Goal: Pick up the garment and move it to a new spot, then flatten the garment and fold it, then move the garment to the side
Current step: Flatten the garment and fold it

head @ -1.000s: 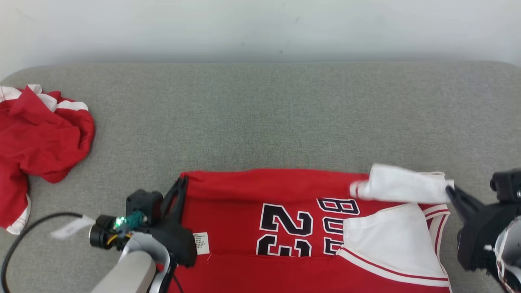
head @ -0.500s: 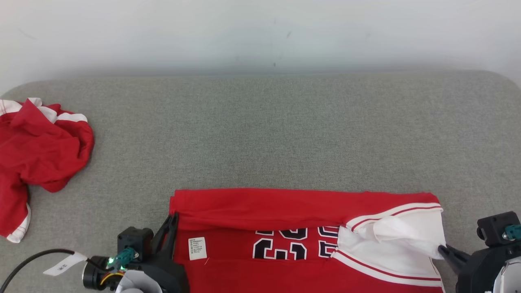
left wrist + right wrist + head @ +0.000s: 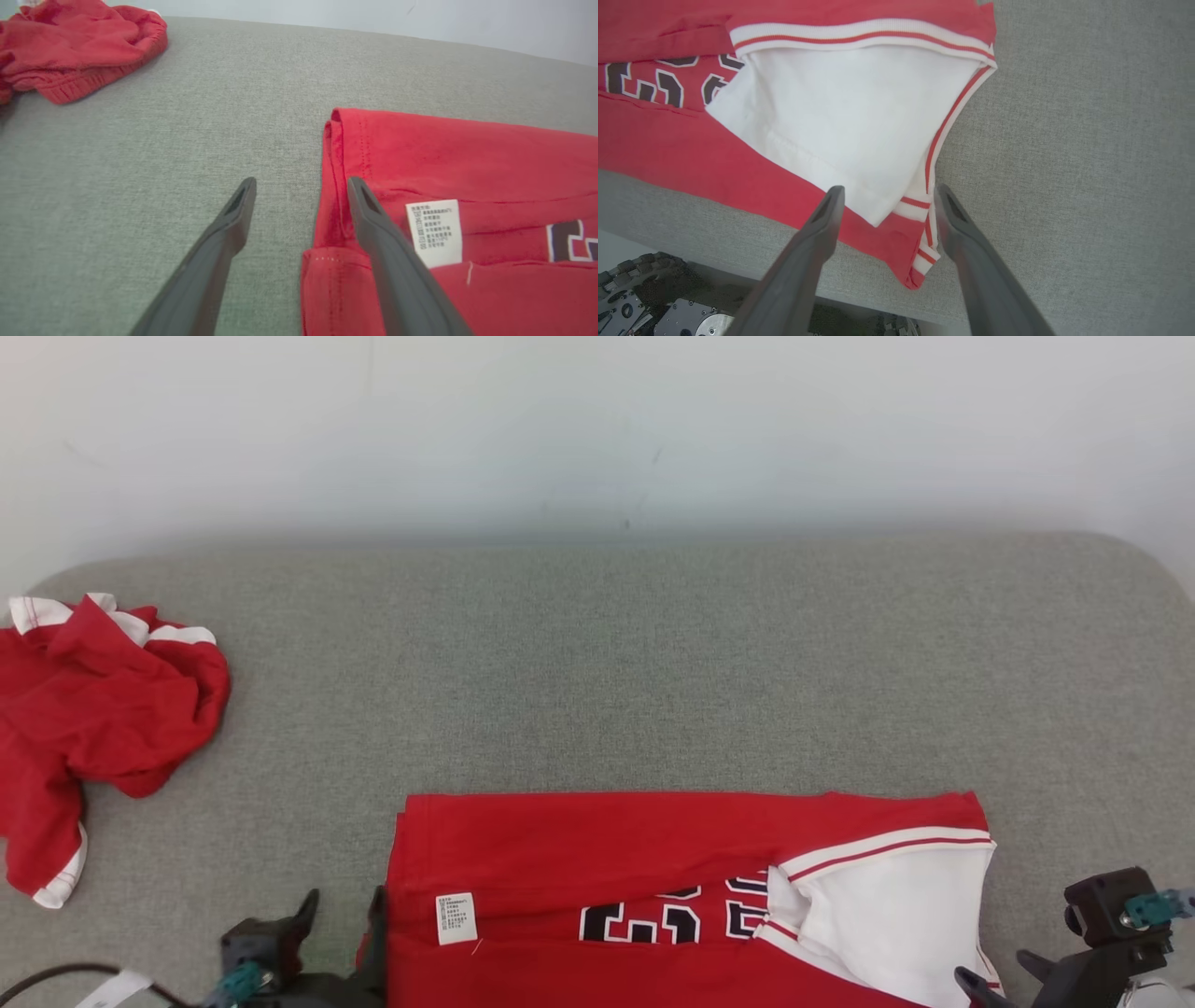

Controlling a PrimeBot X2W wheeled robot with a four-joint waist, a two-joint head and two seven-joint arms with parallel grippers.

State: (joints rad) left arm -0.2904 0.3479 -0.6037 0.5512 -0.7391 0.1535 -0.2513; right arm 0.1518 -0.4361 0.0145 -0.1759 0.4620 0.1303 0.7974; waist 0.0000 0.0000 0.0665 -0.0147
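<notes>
Snagging the folded red-and-white fabric jersey (image 3: 597,840) on the spread left hand (image 3: 301,182) or spread right hand (image 3: 888,189) could undo its fold

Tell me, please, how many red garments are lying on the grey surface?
2. The folded jersey lies at the near edge, centre; a crumpled red garment lies far left, cut off by the frame, so more may be hidden there.
</notes>
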